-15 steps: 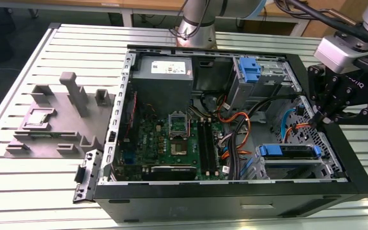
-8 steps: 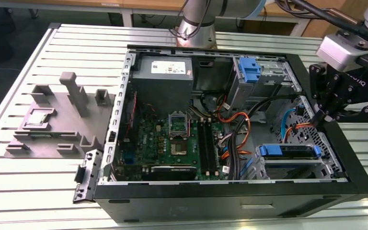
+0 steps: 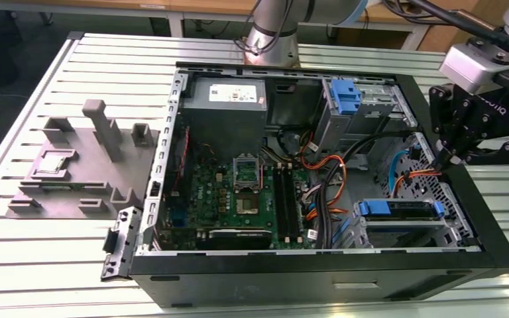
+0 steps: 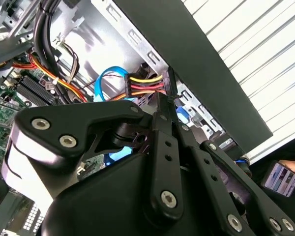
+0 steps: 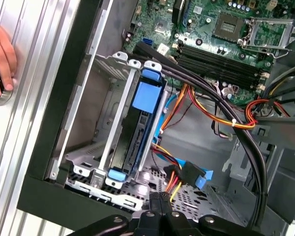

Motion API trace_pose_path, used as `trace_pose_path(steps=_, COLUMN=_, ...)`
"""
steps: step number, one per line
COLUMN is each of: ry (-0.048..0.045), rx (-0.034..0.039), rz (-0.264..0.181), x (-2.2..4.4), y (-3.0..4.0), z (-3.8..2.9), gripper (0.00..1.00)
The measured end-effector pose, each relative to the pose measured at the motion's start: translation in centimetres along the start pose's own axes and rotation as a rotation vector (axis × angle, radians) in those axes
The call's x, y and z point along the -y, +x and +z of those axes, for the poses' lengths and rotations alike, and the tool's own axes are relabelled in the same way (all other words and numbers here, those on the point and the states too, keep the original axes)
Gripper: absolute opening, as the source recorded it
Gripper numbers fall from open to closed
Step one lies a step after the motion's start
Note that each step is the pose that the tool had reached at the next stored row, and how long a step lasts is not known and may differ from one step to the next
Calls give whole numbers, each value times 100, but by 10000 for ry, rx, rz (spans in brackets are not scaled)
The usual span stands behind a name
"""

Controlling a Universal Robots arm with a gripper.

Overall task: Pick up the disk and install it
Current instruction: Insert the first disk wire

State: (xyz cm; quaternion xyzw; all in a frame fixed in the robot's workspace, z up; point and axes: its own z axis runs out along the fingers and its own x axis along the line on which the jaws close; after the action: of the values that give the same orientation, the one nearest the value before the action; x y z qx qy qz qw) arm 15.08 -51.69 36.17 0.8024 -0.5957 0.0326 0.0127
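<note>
My fingers are pinched together, holding the coloured power cable at the rim of the computer case beside the drive cage. The disk sits edge-up in that cage. I judge it stiff, fairly heavy and shock-sensitive; best gripped by its blue rails.

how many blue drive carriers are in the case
2. One blue carrier sits in the upper drive cage at the far side; another, also in the first wrist view, sits in the lower cage near the front. Others may be hidden.
</note>
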Motion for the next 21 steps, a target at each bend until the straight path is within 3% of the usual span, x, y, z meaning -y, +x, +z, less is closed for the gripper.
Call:
trace_pose_path(steps=9, ry=-3, rx=-11, rz=-2, x=17, y=-8, z=1, gripper=12)
trace_pose_path(steps=12, ry=-4, rx=-12, rz=-2, x=17, y=-8, z=2, gripper=19)
trace_pose_path(steps=14, ry=-4, rx=-13, rz=-2, x=17, y=-8, z=2, gripper=32)
trace_pose_path(steps=16, ry=-4, rx=-13, rz=-13, x=17, y=-8, z=2, gripper=32)
trace_pose_path(steps=21, ry=42, rx=-9, rz=-714, x=17, y=-9, z=4, gripper=32)
